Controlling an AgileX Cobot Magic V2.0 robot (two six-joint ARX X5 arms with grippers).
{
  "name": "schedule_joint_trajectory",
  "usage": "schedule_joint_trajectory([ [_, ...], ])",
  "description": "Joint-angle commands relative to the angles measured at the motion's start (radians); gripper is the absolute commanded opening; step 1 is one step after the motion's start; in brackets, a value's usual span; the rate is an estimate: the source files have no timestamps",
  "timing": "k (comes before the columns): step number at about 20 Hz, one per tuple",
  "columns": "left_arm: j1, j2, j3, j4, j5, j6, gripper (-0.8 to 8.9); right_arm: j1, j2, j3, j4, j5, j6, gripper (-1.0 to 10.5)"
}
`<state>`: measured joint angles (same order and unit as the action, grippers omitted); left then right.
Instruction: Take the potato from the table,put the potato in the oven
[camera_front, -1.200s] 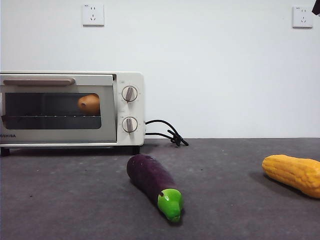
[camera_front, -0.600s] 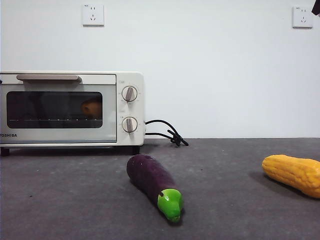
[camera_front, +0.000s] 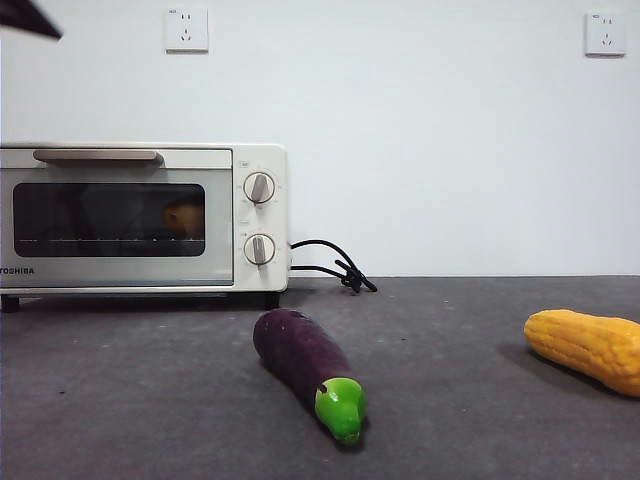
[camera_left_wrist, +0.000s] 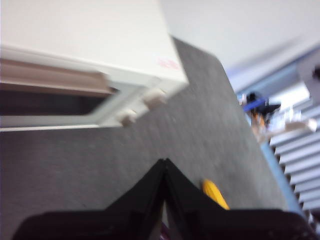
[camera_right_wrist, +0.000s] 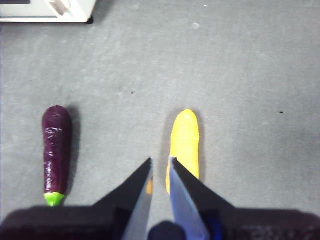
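The potato (camera_front: 183, 216) shows dimly as an orange-brown lump behind the dark glass of the oven (camera_front: 250, 160), resting on the wire rack. The oven door is closed, with its beige handle (camera_front: 97, 156) along the top. In the left wrist view my left gripper (camera_left_wrist: 164, 165) is shut and empty, raised above the table (camera_left_wrist: 100, 165) in front of the oven (camera_left_wrist: 75, 30). It appears in the front view only as a black tip (camera_front: 25, 18) at the top left corner. My right gripper (camera_right_wrist: 161, 162) hangs high over the table, its jaws shut to a narrow slit and holding nothing.
A purple eggplant (camera_front: 300, 360) with a green tip lies mid-table in front of the oven. A yellow corn cob (camera_front: 585, 345) lies at the right, right below my right gripper (camera_right_wrist: 184, 142). The oven's black cord (camera_front: 335, 265) trails behind its right side.
The oven door, ajar a second ago, has swung shut over the potato. A black arm tip has appeared at the top left corner, and the one at the top right has gone.
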<state>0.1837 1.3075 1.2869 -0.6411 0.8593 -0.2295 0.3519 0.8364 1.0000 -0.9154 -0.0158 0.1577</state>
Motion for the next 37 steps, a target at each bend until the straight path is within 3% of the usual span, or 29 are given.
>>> schedule_joint_trajectory([
  [1,-0.097,-0.079,0.0,-0.056,-0.064,0.112,-0.08,0.001,0.006,-0.006,0.0,0.026,-0.002,0.6],
  [6,-0.281,-0.273,-0.001,-0.109,-0.343,0.134,-0.08,0.001,0.013,-0.006,0.002,0.035,-0.002,0.6],
  [10,-0.347,-0.41,-0.001,-0.101,-0.537,0.147,-0.08,0.001,0.013,-0.006,0.002,0.035,-0.003,0.6],
  [13,-0.348,-0.489,-0.001,-0.092,-0.585,0.16,-0.04,0.001,0.013,-0.006,0.002,0.035,-0.003,0.6],
  [15,-0.348,-0.525,0.0,-0.116,-0.583,0.124,-0.04,0.001,0.013,-0.006,0.002,0.035,-0.003,0.6],
  [20,-0.348,-0.52,-0.001,-0.116,-0.583,0.125,-0.04,0.001,0.013,-0.006,0.002,0.035,-0.003,0.6],
  [21,-0.348,-0.51,0.0,-0.114,-0.59,0.161,-0.04,0.001,0.013,-0.006,0.002,0.035,-0.003,0.6],
  [24,-0.346,-0.454,0.0,-0.102,-0.712,0.475,-0.04,0.001,0.013,-0.006,0.002,0.035,-0.003,0.6],
  [26,-0.346,-0.409,-0.001,-0.103,-0.793,0.558,-0.04,0.001,0.013,-0.006,0.002,0.035,-0.003,0.6],
  [30,-0.34,-0.407,-0.001,-0.072,-0.803,0.573,-0.04,0.001,0.013,-0.006,0.002,0.035,-0.003,0.6],
  [34,-0.338,-0.453,-0.003,-0.066,-0.801,0.449,-0.04,0.001,0.013,-0.006,0.002,0.035,-0.003,0.6],
  [37,-0.338,-0.487,-0.023,0.003,-0.803,0.43,-0.04,0.001,0.013,-0.006,0.002,0.035,-0.003,0.6],
])
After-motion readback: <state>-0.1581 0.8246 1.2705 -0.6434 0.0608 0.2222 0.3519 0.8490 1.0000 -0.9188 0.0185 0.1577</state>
